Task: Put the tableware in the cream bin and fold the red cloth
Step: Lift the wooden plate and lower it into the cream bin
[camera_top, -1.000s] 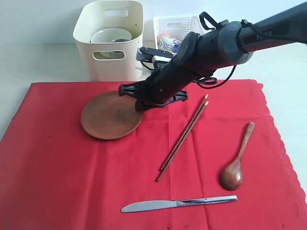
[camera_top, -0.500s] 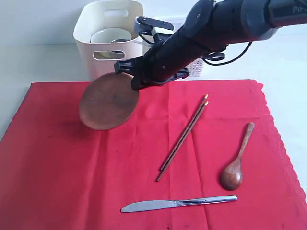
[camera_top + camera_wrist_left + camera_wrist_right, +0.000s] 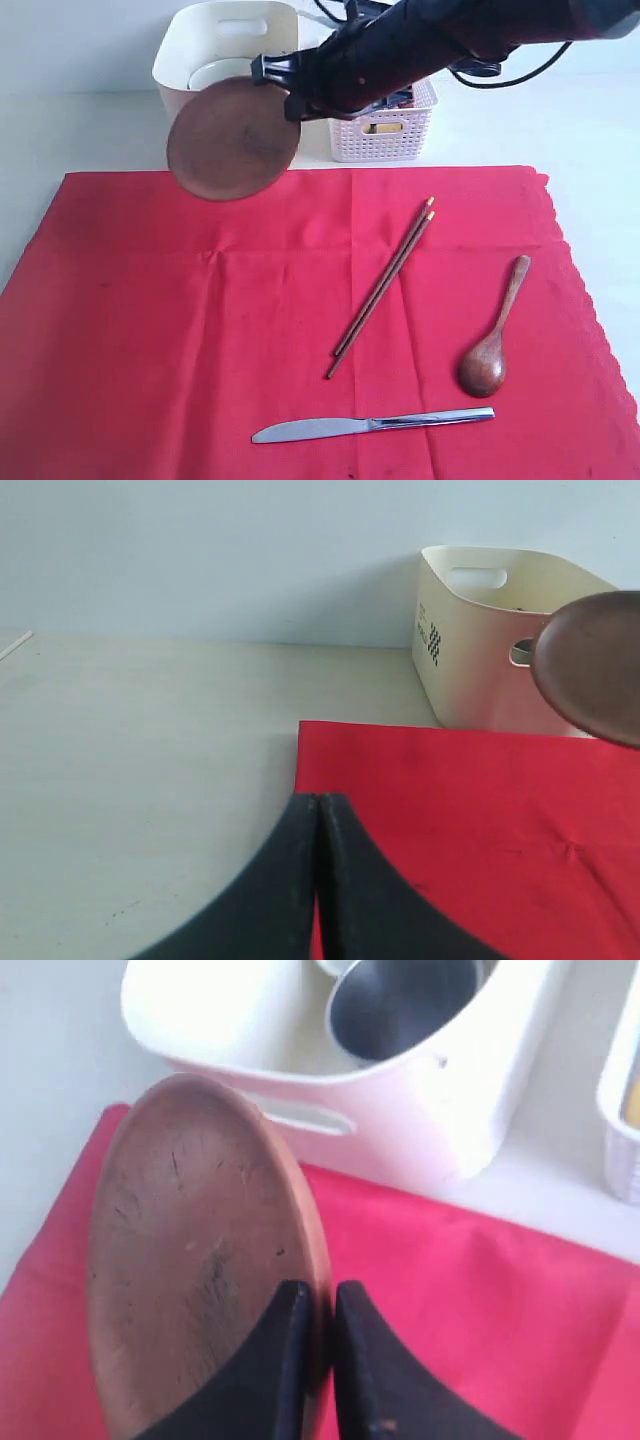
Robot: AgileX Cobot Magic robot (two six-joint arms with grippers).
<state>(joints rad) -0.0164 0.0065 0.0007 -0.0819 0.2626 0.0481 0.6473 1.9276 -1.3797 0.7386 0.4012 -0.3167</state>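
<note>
- R hand (image 3: pixel 318 1330) pinching the rim of the brown plate (image 3: pixel 232 140), one finger on each face. Plate is off the cloth, tilted up on edge, in front of the cream bin (image 3: pixel 470 680).
- Steel cup (image 3: pixel 400 1000) and pale bowl (image 3: pixel 215 72) sit inside the bin.
- L hand (image 3: pixel 317 820): fingers pressed together, nothing btwn them, over the spot where the red cloth (image 3: pixel 200 330) meets bare counter (image 3: pixel 140 780).
- Cloth lies spread flat, faint creases across it.
- On the cloth I see: chopsticks (image 3: pixel 382 288) side by side on a diagonal, wooden spoon (image 3: pixel 492 340) to their right, knife (image 3: pixel 370 425) nearest the front edge. All apart from each other.
- White lattice basket (image 3: pixel 385 135) just beside the bin, w/ R arm passing over it.
</note>
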